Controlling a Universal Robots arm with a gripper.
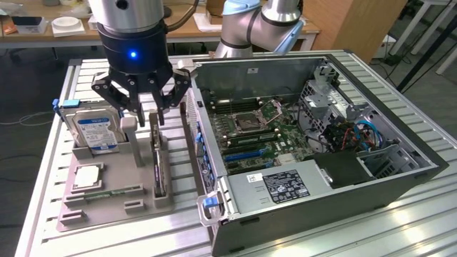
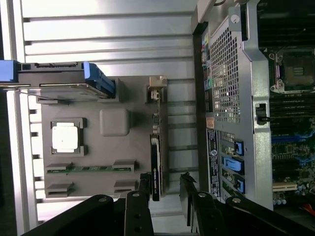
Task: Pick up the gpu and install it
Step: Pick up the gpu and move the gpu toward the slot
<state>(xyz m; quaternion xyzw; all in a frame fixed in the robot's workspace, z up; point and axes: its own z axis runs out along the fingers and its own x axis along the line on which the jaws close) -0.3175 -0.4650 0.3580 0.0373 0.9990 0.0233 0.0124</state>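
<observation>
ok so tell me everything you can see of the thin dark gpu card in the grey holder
The thin blackish gpu card stands on its long edge in a slot of the grey holder tray, beside the open computer case. A silvery bracket caps one end. The open gripper hangs just above it, not gripping; only the tray touches it.

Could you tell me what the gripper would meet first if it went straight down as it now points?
Most likely the gpu's top edge: the open gripper hangs over the card standing in the gray holder, though depth is unclear.
</observation>
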